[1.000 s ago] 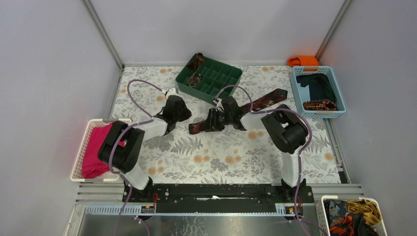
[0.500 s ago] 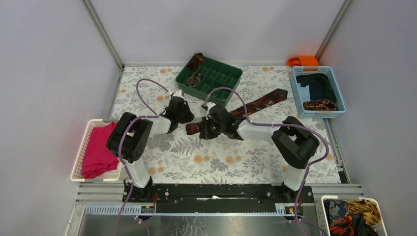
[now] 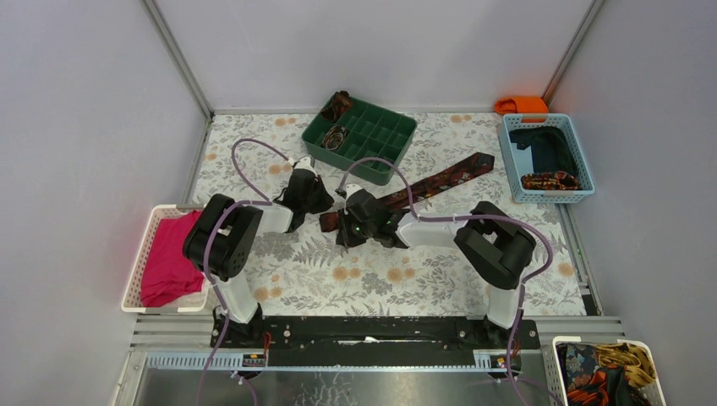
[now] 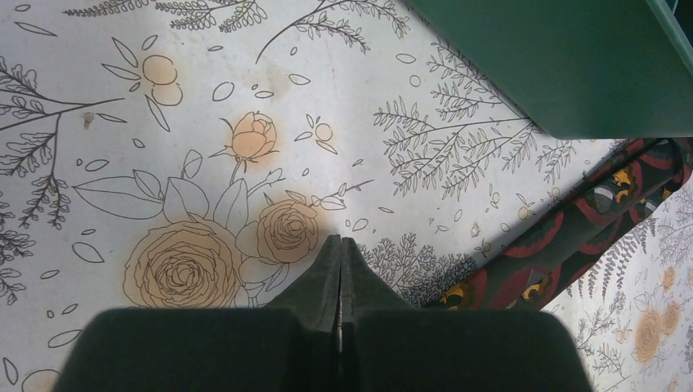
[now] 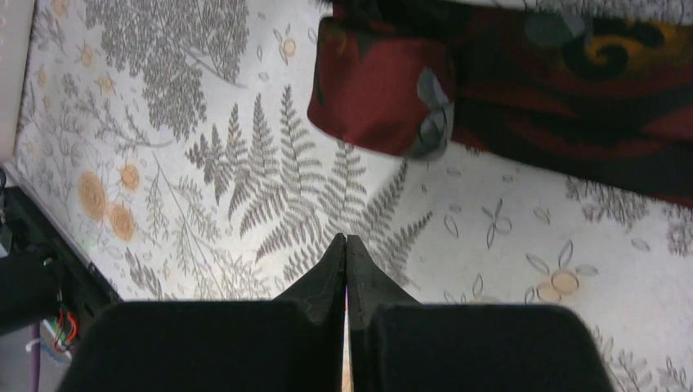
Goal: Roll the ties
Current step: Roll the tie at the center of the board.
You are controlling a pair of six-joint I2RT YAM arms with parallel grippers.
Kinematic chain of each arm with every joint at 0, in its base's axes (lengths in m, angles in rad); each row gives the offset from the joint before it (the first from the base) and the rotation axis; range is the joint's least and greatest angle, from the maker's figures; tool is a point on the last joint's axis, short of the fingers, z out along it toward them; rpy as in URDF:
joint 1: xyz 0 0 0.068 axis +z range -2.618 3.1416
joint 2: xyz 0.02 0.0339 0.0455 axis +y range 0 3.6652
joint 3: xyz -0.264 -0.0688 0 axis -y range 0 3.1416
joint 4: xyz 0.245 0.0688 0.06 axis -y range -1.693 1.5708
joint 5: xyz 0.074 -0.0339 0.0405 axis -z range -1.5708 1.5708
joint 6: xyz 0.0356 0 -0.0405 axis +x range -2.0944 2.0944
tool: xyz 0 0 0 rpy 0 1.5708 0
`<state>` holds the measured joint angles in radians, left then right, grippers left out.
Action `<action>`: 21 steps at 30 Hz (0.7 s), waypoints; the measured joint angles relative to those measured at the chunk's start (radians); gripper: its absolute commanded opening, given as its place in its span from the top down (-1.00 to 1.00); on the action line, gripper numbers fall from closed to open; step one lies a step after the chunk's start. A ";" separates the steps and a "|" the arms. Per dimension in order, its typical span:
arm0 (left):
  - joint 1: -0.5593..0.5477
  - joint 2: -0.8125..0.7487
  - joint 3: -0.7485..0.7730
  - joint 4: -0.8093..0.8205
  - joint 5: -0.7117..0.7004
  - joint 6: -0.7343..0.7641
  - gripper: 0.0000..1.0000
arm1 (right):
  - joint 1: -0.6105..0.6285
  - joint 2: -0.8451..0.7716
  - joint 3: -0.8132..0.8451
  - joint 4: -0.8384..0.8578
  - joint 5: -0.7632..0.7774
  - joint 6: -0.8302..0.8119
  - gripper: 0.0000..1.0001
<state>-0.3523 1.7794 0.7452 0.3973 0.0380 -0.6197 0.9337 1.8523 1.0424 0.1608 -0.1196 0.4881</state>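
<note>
Necktie (image 3: 444, 178), long dark maroon patterned fabric strip, flat on floral tablecloth (image 3: 380, 275); left gripper (image 4: 340, 241) closed tight, empty, beside it; right gripper (image 5: 345, 238) closed tight, empty, near its narrow end.

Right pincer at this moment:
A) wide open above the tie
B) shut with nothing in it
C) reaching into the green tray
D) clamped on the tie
B: in the right wrist view the right pincer is closed tip to tip on nothing, and the tie lies beyond it.
</note>
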 measured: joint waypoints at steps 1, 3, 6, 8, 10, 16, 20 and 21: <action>0.000 0.000 0.000 0.000 0.000 0.000 1.00 | 0.001 0.017 0.016 0.005 0.006 0.002 1.00; 0.000 0.002 0.000 0.003 0.001 0.000 1.00 | 0.002 0.047 0.043 0.011 0.024 0.006 1.00; 0.000 0.006 0.000 0.010 0.005 -0.001 1.00 | 0.002 0.088 0.060 0.017 0.063 0.013 1.00; 0.000 0.006 0.000 0.011 0.008 -0.005 1.00 | 0.002 0.113 0.065 0.040 0.089 0.026 1.00; 0.000 0.006 0.000 0.011 0.008 -0.006 1.00 | 0.002 0.124 0.068 0.063 0.112 0.031 1.00; 0.000 0.006 0.000 0.011 0.008 -0.006 1.00 | 0.003 0.163 0.074 0.164 0.162 0.052 1.00; 0.000 0.006 0.000 0.011 0.008 -0.006 1.00 | 0.003 0.183 0.075 0.221 0.180 0.070 1.00; 0.000 0.006 0.000 0.011 0.008 -0.006 1.00 | 0.003 0.187 0.075 0.230 0.183 0.075 1.00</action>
<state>-0.3523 1.7859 0.7456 0.4084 0.0456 -0.6262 0.9363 2.0396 1.1175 0.3908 0.0635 0.5632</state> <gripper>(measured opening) 0.007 0.010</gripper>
